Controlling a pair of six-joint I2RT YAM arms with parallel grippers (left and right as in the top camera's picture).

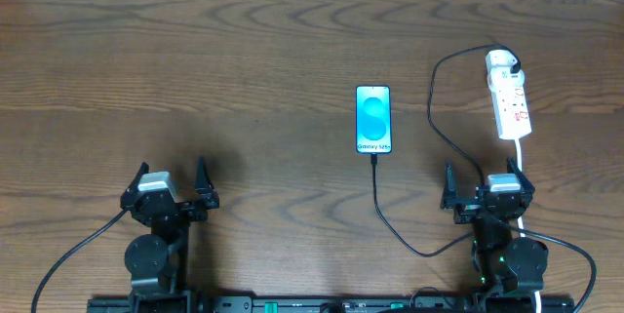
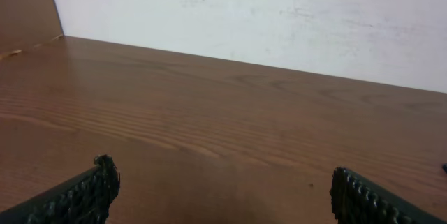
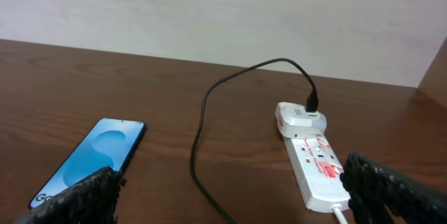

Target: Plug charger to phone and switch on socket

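The phone [image 1: 373,120] lies flat mid-table, its cyan screen lit; in the right wrist view the phone [image 3: 91,158] is at lower left. The charger, a thin black cable [image 1: 432,108], loops from a white adapter [image 1: 502,59] in the far end of the socket [image 1: 509,98] round to the phone's near short edge, where its tip meets the phone. The socket [image 3: 318,168] lies just ahead of my right gripper [image 1: 487,178], which is open and empty. The cable [image 3: 199,126] passes between its fingers' line of sight. My left gripper [image 1: 175,178] is open over bare wood, far left of the phone.
The socket's white cord [image 1: 522,157] runs back past my right arm. A pale wall [image 2: 279,15] borders the table's far edge. The wooden table [image 1: 195,59] spreads wide on the left; my left gripper [image 2: 223,182] sees only wood ahead, while my right gripper [image 3: 230,182] sees the cable between phone and socket.
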